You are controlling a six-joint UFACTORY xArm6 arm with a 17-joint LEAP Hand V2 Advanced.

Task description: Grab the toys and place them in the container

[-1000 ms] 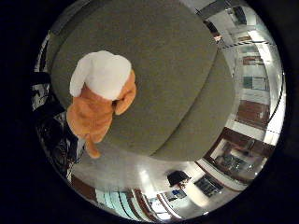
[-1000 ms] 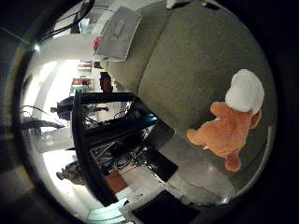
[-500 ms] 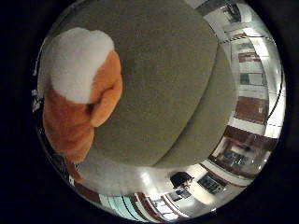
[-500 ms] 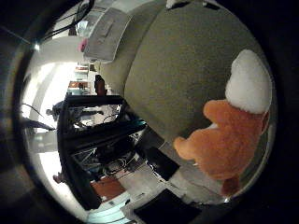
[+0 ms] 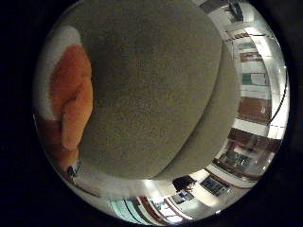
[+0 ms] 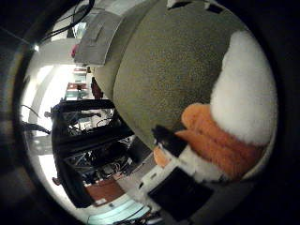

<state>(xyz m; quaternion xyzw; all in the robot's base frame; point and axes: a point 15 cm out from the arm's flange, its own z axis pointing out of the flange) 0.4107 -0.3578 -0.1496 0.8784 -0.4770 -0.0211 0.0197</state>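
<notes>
Touching the orange-and-white plush toy on the olive cushion, the hand's fingertip; grip unclear

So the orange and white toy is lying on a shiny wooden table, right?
Not quite. The orange and white toy is lying on a big olive-green cushion, soft and fuzzy, not a wooden table. The right thumb side palm view shows it best.

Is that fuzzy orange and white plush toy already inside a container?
No, the orange and white plush toy lies on an olive-green upholstered cushion, not in any container.
</notes>
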